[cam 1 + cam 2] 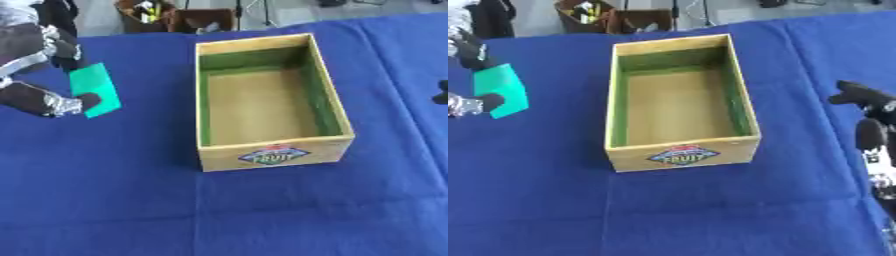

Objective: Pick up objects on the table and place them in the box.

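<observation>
On the left side, the robot's left hand [48, 97] is up above the table [105, 200]. Its fingers and thumb pinch a green block [94, 90]. One dark fingertip sits on the lower edge of the block, and other fingers are at its top edge. The block is tilted, with its long side going up and down. It is in the air to the left of the box, well apart from it, and it does not touch the blue cloth.

In the middle stands the wooden box [269, 155]. It is open on top and nothing is inside it. Its inner walls are painted green and its floor is plain wood. The front wall has a bright label [276, 156] with the word FRUIT on it. The box rests flat on the blue cloth that covers the table.

On the right side, the robot's right hand [872, 122] shows at the edge of the right eye view. Its fingers are relaxed and spread, and it holds nothing. It is well apart from the box, near the right edge of the table.
</observation>
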Available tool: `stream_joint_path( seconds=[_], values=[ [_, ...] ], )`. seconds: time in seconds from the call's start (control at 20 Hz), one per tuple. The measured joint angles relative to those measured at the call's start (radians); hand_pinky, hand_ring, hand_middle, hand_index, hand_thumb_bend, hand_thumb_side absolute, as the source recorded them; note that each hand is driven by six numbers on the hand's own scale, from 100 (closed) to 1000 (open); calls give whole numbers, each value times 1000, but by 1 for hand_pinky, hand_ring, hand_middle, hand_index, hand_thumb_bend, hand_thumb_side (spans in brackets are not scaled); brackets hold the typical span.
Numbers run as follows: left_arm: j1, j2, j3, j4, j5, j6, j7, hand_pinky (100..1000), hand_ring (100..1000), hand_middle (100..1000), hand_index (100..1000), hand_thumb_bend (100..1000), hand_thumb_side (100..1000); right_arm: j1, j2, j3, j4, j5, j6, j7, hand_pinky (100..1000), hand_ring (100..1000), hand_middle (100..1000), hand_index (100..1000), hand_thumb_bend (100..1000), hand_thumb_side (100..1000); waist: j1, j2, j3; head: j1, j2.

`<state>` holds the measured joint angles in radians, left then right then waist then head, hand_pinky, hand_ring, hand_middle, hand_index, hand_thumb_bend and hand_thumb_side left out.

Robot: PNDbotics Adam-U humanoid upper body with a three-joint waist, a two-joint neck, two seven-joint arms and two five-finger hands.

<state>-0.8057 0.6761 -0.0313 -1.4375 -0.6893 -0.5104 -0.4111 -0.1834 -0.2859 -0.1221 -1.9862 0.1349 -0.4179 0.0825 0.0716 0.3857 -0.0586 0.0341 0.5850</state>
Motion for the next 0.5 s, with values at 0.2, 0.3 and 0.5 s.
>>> stream_joint_path(
  seconds=[0.2,0.3,0.5],
  values=[
    [-48,-40,0,31,-46,11,31,419,434,361,494,100,797,-14,1,9,0,-6,13,13,939,893,672,838,100,813,2,1,-18,28,-12],
    [-74,-59,0,41,-69,15,51,419,434,360,493,100,799,-22,3,16,0,-11,22,24,940,894,671,838,100,816,3,2,-31,50,-17],
    [-104,-85,-1,63,-108,22,93,416,428,357,488,100,793,-38,10,30,0,-25,35,46,941,893,670,838,100,811,7,3,-53,88,-24]
  ],
)
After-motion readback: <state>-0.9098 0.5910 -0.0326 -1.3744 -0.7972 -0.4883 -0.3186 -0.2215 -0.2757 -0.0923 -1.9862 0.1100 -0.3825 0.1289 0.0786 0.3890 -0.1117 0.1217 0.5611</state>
